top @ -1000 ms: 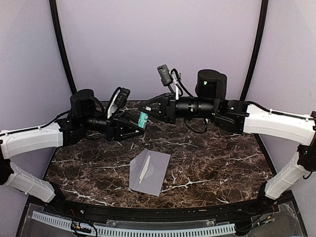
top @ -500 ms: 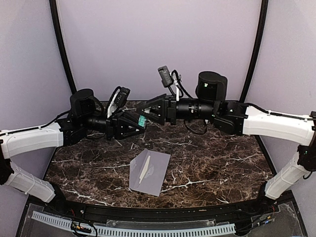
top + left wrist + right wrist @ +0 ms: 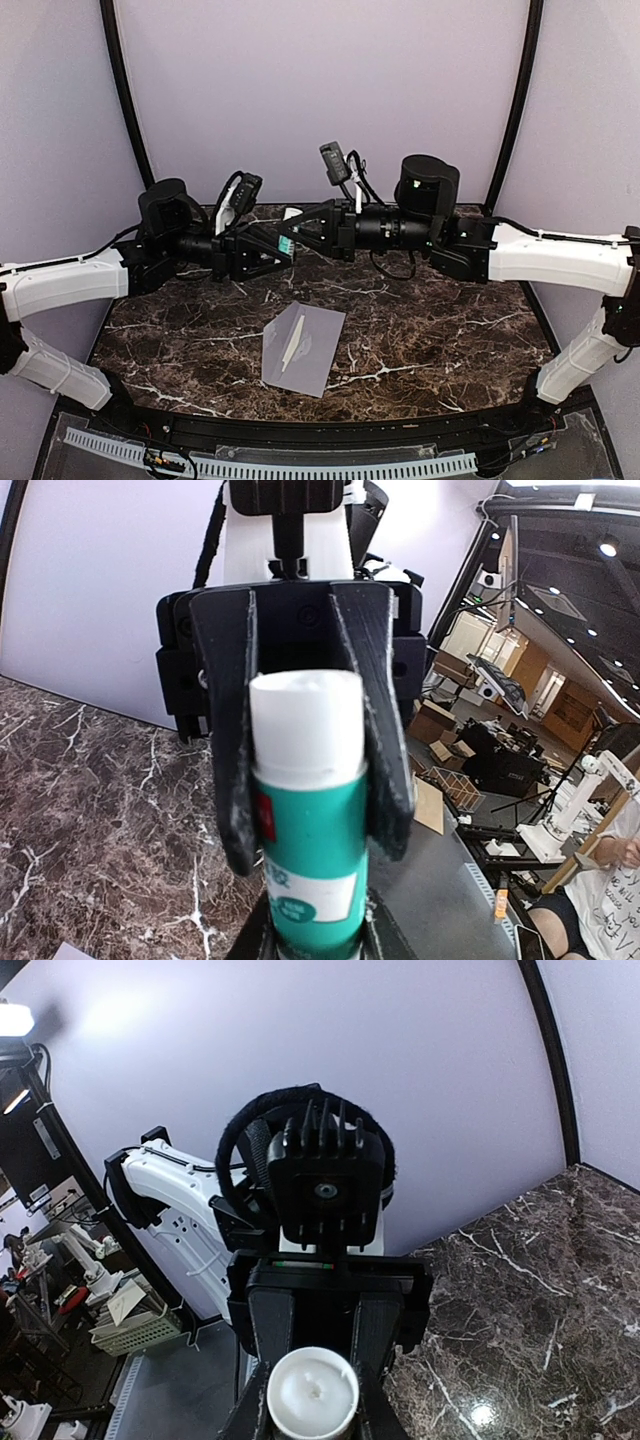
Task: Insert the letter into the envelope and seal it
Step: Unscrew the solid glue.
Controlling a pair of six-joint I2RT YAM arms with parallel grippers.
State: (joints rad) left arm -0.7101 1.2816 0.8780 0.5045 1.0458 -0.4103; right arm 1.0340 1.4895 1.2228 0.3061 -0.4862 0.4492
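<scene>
Both arms are raised and meet mid-air over the far part of the worktop (image 3: 450, 330), well above the paper.

Left gripper (image 3: 283, 247): fingers (image 3: 272, 1328) clamped on the teal body of a glue stick (image 3: 310, 830), held roughly upright with the cap up.

Right gripper (image 3: 296, 232): fingers (image 3: 228, 740) closed on either side of the white cap (image 3: 305, 720), touching it on both flanks in the left wrist view; the cap is on the stick, not yet off.

Envelope (image 3: 312, 352) lies flat on the worktop, near the front and between the two arms, apart from both grippers; a thin pale strip (image 3: 292, 342) runs along it near its left side. That strip may be the letter's edge or the flap's inner face; too small to tell.

No loose cream sheet shows anywhere on the worktop, so my read is that the letter is already inside; insertion likely done.

Sealing not done, by the look of it:
- step in hand is uncapping the glue
- left to do: pull the cap, run glue along the flap, fold the flap down, press it shut

Whether the flap is open or folded cannot be told from above.
</scene>
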